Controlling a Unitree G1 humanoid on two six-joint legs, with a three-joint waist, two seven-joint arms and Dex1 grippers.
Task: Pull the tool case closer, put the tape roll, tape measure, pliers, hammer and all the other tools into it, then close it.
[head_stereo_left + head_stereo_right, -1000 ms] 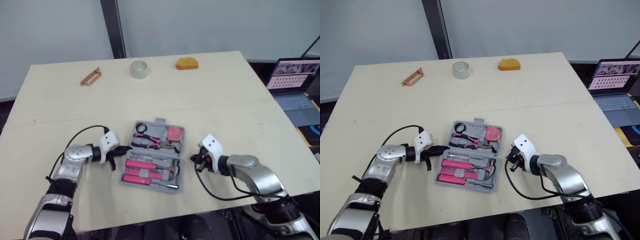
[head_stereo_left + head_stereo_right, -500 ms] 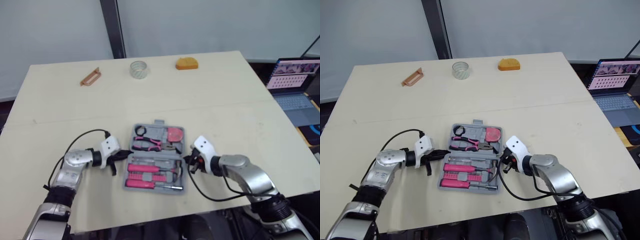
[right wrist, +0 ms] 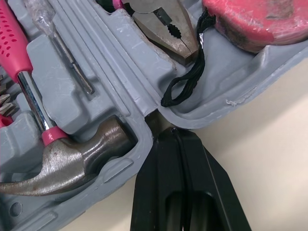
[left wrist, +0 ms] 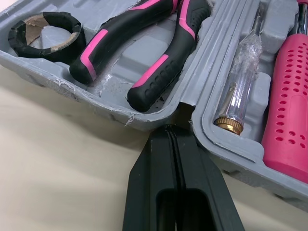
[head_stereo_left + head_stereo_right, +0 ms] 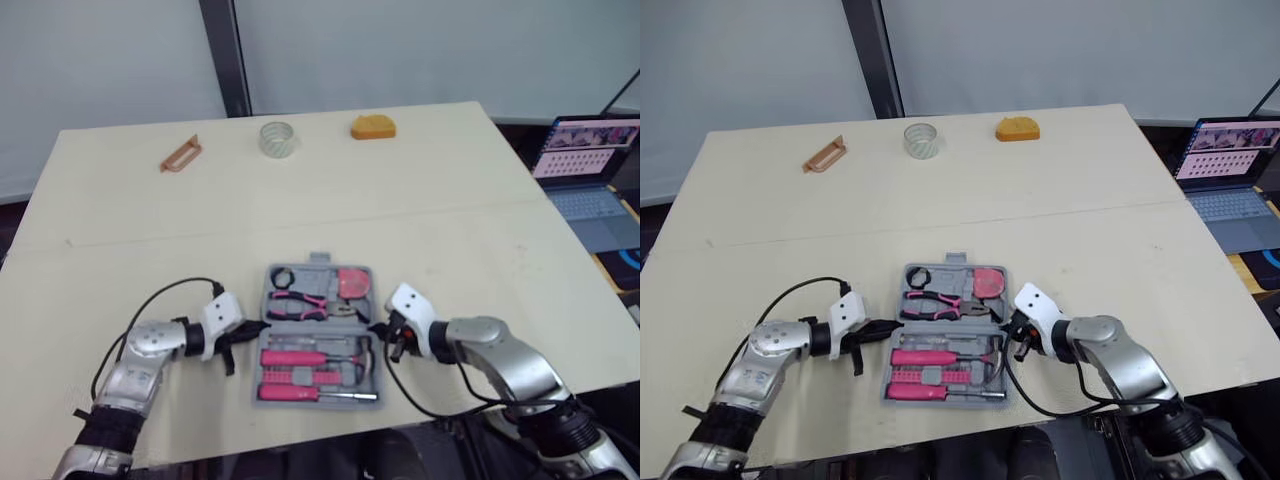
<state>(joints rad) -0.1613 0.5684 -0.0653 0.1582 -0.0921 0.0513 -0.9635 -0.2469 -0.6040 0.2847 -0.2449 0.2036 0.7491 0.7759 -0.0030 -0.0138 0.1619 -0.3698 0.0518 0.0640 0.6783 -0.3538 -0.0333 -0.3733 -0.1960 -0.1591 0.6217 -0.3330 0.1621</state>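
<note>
Grey plastic ridges of the tool case (image 4: 226, 144) frame the step in hand, which reads as drawing the open case nearer and keeping it square. The left gripper (image 5: 250, 328) has its black fingers pressed together, holding nothing, with the tips set in the hinge notch on the case's left side. The right gripper (image 3: 168, 134) is likewise closed and empty, its tips in the matching notch on the case's right side. To do this well, both arms should pull evenly and low, so the case slides flat without twisting or lifting either half. Inside the case, the pliers (image 4: 159, 72) and a black ring of tape (image 4: 45, 33) lie in the far half with the tape measure (image 3: 250, 19), while the hammer (image 3: 72, 163) and a pink-handled screwdriver (image 4: 288, 96) sit in the near half. The table (image 5: 450, 200) ends close to the case's near side, so little pull looks to be left before the case overhangs. Beyond the case's far side lies broad bare tabletop, and well past that sit a clear tape roll (image 5: 278, 138), an orange object (image 5: 373, 126) and a brown handle-like piece (image 5: 181, 154). Reaching those means a long stretch over the case. A laptop (image 5: 590, 170) sits off the table, well to the case's right.
</note>
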